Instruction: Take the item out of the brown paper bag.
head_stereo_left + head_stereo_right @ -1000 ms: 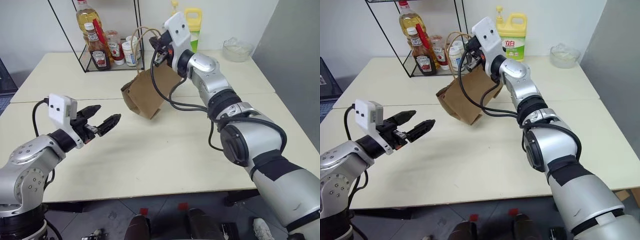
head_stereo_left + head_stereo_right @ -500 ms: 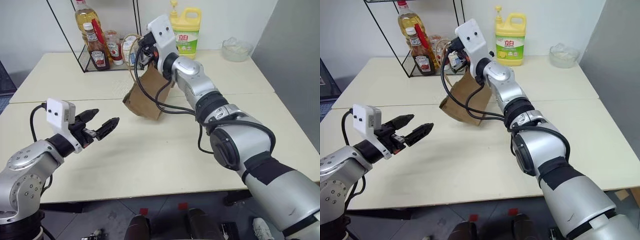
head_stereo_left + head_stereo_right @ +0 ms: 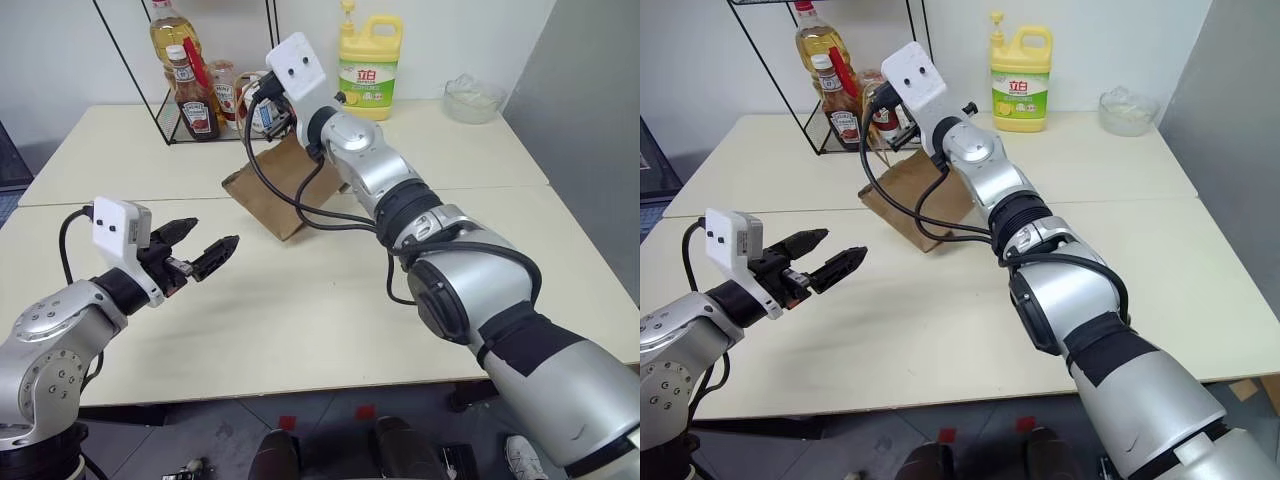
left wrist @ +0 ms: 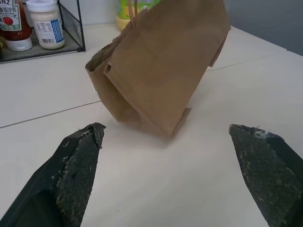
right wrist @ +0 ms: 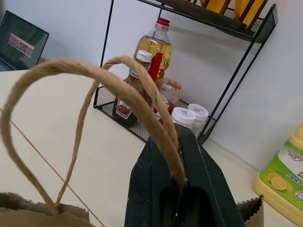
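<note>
My right gripper (image 5: 176, 189) is pinched tight on the thin tan loop handles (image 5: 118, 75) of the creased brown paper bag (image 3: 275, 190). The bag hangs tilted, its bottom corner low over the cream table (image 3: 330, 300). At 12 o'clock behind it stand a black wire rack (image 3: 215, 75) and a yellow jug (image 3: 368, 60). My left gripper (image 3: 205, 250) waits wide apart at 8 o'clock — bare table lies between. I cannot see the soda bottle.

Your right arm stretches far forward across body, right gripper (image 5: 176, 177) clamped tight, pointing slightly up. Your left arm bent low, left gripper (image 3: 203, 250) level, fingers (image 4: 78, 163) spread wide.
</note>
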You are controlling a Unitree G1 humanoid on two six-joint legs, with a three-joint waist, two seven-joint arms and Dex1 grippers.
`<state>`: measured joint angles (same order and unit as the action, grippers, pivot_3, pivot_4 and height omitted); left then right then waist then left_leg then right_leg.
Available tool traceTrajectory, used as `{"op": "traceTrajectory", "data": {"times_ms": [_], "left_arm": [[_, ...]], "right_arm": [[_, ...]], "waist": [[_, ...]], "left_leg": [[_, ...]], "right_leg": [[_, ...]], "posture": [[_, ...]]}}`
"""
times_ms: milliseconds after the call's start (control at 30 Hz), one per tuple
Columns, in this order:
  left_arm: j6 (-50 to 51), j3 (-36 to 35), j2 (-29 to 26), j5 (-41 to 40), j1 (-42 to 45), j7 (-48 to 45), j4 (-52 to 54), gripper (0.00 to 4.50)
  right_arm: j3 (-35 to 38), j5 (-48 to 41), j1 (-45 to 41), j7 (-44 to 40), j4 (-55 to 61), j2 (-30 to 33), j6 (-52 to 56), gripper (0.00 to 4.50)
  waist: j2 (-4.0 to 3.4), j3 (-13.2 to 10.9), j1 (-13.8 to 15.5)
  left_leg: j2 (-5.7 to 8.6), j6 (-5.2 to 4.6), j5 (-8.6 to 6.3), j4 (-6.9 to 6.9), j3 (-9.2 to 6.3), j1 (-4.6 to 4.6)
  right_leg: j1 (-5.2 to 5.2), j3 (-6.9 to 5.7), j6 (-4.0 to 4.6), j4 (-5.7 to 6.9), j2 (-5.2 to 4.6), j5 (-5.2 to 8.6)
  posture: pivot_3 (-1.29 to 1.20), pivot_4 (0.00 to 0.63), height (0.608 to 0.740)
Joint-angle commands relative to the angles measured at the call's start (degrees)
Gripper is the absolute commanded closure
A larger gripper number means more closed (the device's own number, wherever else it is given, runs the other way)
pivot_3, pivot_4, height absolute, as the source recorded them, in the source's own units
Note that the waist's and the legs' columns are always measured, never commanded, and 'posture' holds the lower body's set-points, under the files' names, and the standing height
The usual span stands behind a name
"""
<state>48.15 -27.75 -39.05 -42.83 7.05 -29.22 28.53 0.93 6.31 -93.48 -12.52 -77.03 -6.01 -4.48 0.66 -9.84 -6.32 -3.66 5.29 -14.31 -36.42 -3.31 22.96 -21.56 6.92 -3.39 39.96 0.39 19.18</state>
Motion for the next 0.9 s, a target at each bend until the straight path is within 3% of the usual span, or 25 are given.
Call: {"op": "traceTrajectory", "data": {"times_ms": [33, 467, 900], "left_arm": [[-1.42, -0.8, -0.3, -0.8, 0.08, 0.32, 1.74, 0.0], [-2.58, 1.49, -0.16, -0.02, 1.61, -0.01, 0.27, 0.0], [-4.83, 5.45, -0.65, 1.66, 5.62, -2.07, -4.39, 0.0]], "right_arm": [[0.06, 0.44, -2.84, 1.94, 1.83, 0.12, 0.14, 4.45], [-0.52, 1.66, 0.15, 2.24, 1.92, 1.49, 2.1, 4.45], [-4.12, 3.95, 5.01, -4.25, 3.91, 6.79, 2.51, 4.45]], "waist": [[0.07, -0.08, 0.0], [0.18, -0.16, 0.06], [0.22, -0.2, -0.12]], "left_leg": [[0.0, 0.0, 0.0, 0.0, 0.0, 0.0], [0.0, 0.02, 0.01, 0.06, 0.0, 0.02], [0.0, 0.09, 0.05, 0.08, 0.01, 0.02]], "right_leg": [[0.0, 0.0, 0.0, 0.0, 0.0, 0.0], [-0.06, -0.01, 0.02, 0.0, 0.0, 0.01], [-0.09, 0.01, 0.02, 0.02, 0.01, 0.01]], "posture": [[0.0, 0.15, 0.74], [0.0, 0.15, 0.74], [0.0, 0.15, 0.74]]}}
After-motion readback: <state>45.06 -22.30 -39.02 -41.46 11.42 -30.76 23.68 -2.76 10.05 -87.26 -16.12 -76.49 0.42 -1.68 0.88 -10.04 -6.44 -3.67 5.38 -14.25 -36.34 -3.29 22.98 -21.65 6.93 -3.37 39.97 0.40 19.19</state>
